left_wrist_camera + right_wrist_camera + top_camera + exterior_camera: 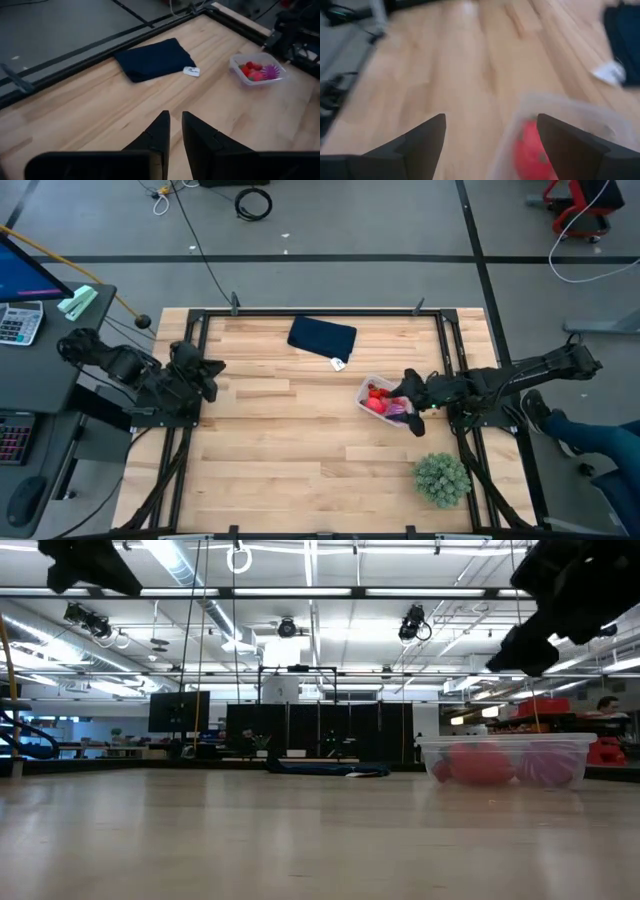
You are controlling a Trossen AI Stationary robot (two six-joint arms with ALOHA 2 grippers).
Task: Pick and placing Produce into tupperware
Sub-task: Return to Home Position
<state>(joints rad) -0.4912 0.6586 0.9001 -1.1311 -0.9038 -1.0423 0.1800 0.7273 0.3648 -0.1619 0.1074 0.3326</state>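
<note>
The clear tupperware (371,384) stands on the table right of centre and also shows in the low view (505,746). Inside lie red produce (377,401) (252,73) and one purple piece (400,411) (271,71). My right gripper (410,405) hovers open over the container's right end, well above its rim (560,615). In the right wrist view, its fingers (490,135) spread over the container wall (560,107) and a red piece (535,150). My left gripper (207,370) moves at the table's left edge, its fingers (175,125) slightly open, holding nothing.
A folded navy cloth (322,337) with a white tag (338,363) lies near the far edge. A bushy green plant (442,478) stands at the near right. Black frame rails (190,420) run along the table's sides. Bare wood spans the centre and near left.
</note>
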